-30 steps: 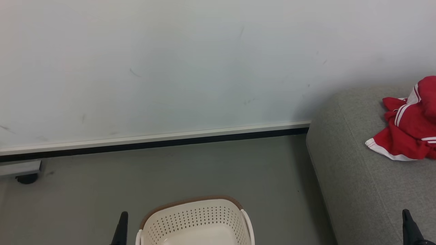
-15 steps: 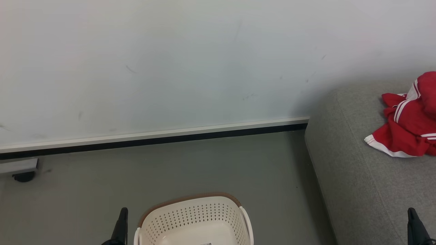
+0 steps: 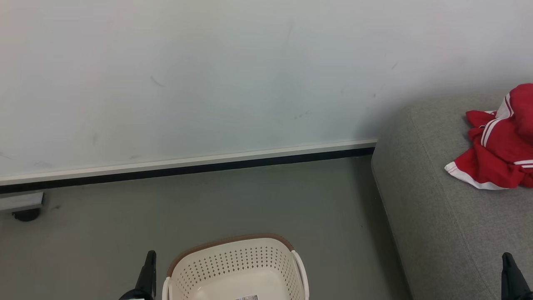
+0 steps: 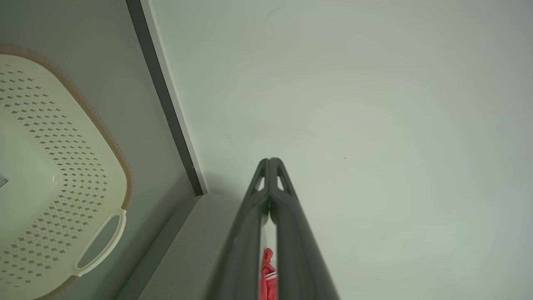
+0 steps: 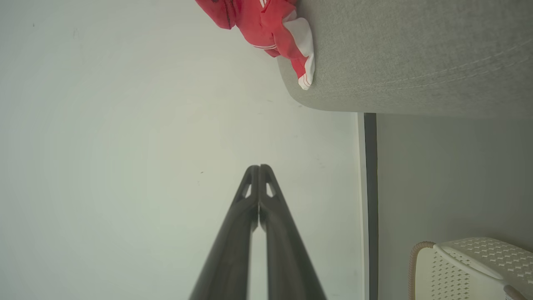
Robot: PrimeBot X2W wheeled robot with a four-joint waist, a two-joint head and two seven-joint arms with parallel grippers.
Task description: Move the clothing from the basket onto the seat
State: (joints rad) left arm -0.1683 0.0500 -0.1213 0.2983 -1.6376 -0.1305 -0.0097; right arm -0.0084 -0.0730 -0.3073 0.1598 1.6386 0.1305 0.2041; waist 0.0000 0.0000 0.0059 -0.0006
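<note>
Head view: the basket (image 3: 235,268) stands on the floor (image 3: 250,200) at the bottom edge, just beside the left gripper (image 3: 151,256). The right gripper (image 3: 506,258) is over the seat (image 3: 437,216). The clothing (image 3: 497,152) lies heaped on the seat, well apart from the basket.

Left wrist view: the fingers are pressed together, grasping nothing. A red sliver behind them is probably the clothing.

Right wrist view: the fingers are likewise clenched and empty, pointing at the wall (image 5: 125,104).

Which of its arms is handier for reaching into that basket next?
Left, probably. The left tool stands close beside the basket, while the right tool is far off by the grey seat, nearer the red clothing. Both tools are shut, so either must open first.
</note>
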